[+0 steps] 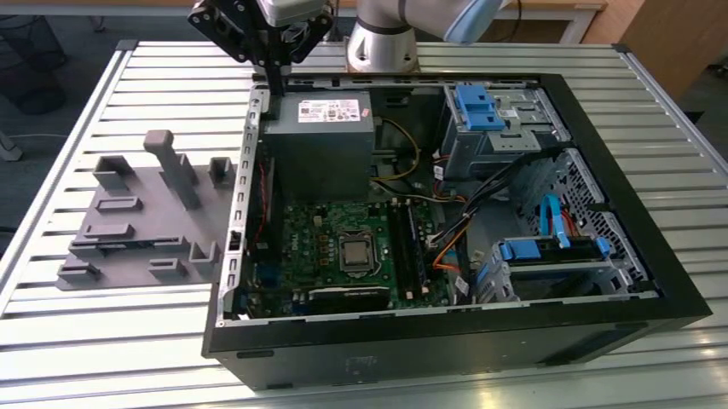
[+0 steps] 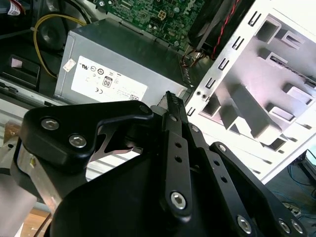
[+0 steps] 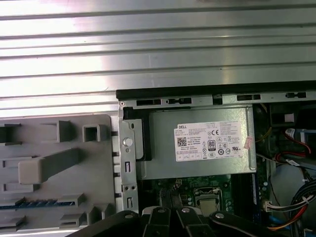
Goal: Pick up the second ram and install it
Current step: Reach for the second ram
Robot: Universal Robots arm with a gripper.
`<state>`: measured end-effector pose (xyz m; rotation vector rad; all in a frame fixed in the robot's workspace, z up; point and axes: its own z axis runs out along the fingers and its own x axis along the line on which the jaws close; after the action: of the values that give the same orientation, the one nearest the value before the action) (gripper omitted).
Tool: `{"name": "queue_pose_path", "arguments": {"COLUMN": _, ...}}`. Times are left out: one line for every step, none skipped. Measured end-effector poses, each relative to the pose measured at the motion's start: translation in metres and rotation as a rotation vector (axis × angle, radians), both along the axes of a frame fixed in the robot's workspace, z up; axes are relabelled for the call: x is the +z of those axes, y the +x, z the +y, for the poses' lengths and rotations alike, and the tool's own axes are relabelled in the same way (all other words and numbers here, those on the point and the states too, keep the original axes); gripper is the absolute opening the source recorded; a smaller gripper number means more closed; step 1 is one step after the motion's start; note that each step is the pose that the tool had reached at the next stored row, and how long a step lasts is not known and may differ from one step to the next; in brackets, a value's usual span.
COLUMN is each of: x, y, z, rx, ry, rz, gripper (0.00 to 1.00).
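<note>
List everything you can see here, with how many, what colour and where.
table: one, silver slatted metal, under everything.
computer case: one, black, side open, on the table.
power supply: one, grey, inside the case at the end nearest the arm's base.
motherboard: one, green, on the case floor beside the power supply.
drive brackets: at least two, blue, inside the case at the exterior view's right.
holder tray: one, grey, on the table at the exterior view's left of the case.
second ram: one, dark strip, apparently in a holder tray slot.
robot arm: one, silver and pale blue, behind the case.
end effector: one, black, above the case edge by the power supply.
</note>
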<state>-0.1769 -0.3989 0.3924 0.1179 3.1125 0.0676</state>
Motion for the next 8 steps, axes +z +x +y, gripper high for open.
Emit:
{"name": "queue_pose_path", "arguments": {"x": 0.0000, "y": -0.0007, "z": 0.0000, "rx": 0.000, "ry": 0.0001, "rz": 0.0000, "gripper": 0.11}}
{"name": "queue_pose_path", "arguments": {"x": 0.0000, "y": -0.0013, "z": 0.0000, "rx": 0.000, "ry": 0.0000, "rz": 0.0000, "gripper": 0.11}}
{"name": "queue_pose_path", "arguments": {"x": -0.0001, "y": -0.0020, "z": 0.0000, "rx": 0.000, "ry": 0.0000, "rz": 0.0000, "gripper": 0.11}}
{"name": "queue_pose_path", "arguments": {"x": -0.0001, "y": -0.0027, "z": 0.0000, "rx": 0.000, "ry": 0.0001, "rz": -0.0001, "gripper": 0.11}}
{"name": "queue_pose_path", "arguments": {"x": -0.0001, "y": -0.0033, "z": 0.0000, "rx": 0.000, "ry": 0.0000, "rz": 0.0000, "gripper": 0.11}}
{"name": "queue_pose_path", "arguments": {"x": -0.0001, "y": -0.0040, "z": 0.0000, "rx": 0.000, "ry": 0.0000, "rz": 0.0000, "gripper": 0.11}}
{"name": "queue_pose_path", "arguments": {"x": -0.0001, "y": -0.0046, "z": 0.0000, "rx": 0.000, "ry": 0.0000, "rz": 0.0000, "gripper": 0.11}}
{"name": "queue_pose_path", "arguments": {"x": -0.0001, "y": -0.0053, "z": 0.0000, "rx": 0.000, "ry": 0.0000, "rz": 0.0000, "gripper": 0.11}}
